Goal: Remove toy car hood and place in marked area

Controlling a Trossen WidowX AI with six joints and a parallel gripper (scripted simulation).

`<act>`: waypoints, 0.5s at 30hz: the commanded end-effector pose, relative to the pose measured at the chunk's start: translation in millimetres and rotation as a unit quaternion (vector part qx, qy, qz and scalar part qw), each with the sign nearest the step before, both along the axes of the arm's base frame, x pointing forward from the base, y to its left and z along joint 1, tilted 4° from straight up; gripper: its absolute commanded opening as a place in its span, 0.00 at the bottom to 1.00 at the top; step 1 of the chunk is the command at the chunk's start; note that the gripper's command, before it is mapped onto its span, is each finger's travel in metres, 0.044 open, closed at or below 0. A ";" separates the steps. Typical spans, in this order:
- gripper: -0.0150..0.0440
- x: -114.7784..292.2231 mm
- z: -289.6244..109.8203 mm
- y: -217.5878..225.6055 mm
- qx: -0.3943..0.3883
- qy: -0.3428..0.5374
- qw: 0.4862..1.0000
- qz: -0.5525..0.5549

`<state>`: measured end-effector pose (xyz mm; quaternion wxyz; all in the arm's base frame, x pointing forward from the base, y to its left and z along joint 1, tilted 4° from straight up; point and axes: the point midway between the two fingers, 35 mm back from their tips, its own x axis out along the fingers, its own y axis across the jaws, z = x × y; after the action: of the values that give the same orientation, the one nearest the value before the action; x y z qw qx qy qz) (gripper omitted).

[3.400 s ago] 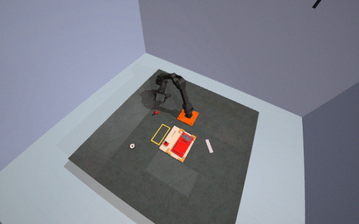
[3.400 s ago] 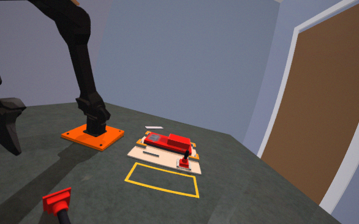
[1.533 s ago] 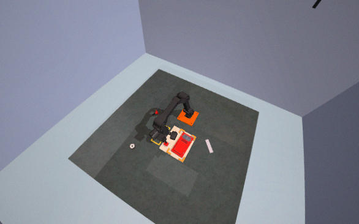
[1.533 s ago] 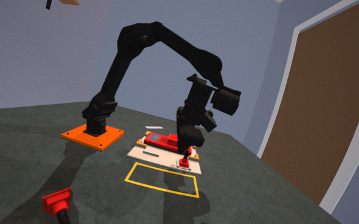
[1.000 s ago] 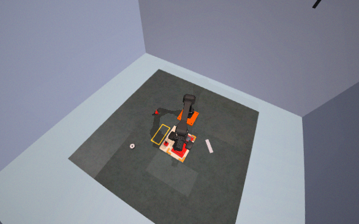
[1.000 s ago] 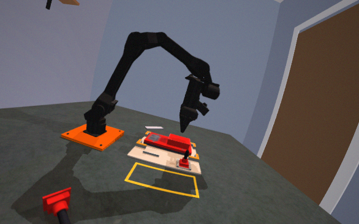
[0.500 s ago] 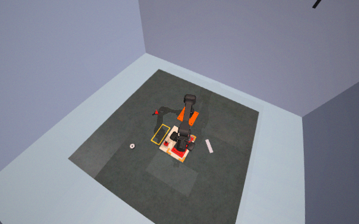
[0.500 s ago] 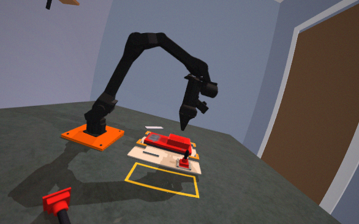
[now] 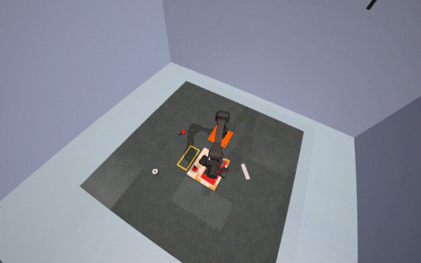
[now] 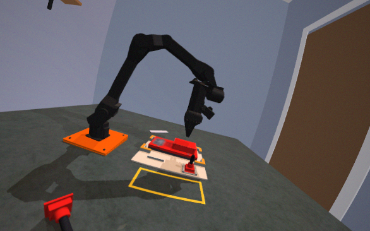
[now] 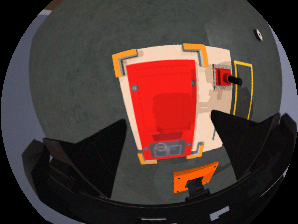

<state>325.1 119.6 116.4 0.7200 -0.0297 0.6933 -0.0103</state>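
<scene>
The red toy car lies on a pale board between orange corner pieces. Its hood, a raised red block, sits on the car body. My gripper is open and empty, pointing down above the car. In the wrist view its fingertips stand on either side of the car, apart from it. The marked area, a yellow outline, lies on the table beside the board and encloses no object. Part of the car is hidden under the arm in the top view.
A red block with a black handle stands on the board, beside the marked area. A similar red piece lies on the table. A white bar, a white ring and my orange base also show.
</scene>
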 end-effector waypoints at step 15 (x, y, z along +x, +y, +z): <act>1.00 1.0 -12.1 -1.3 -0.002 0.000 1.000 0.000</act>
<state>326.1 119.1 106.7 0.7200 -0.0289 0.6932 -0.0111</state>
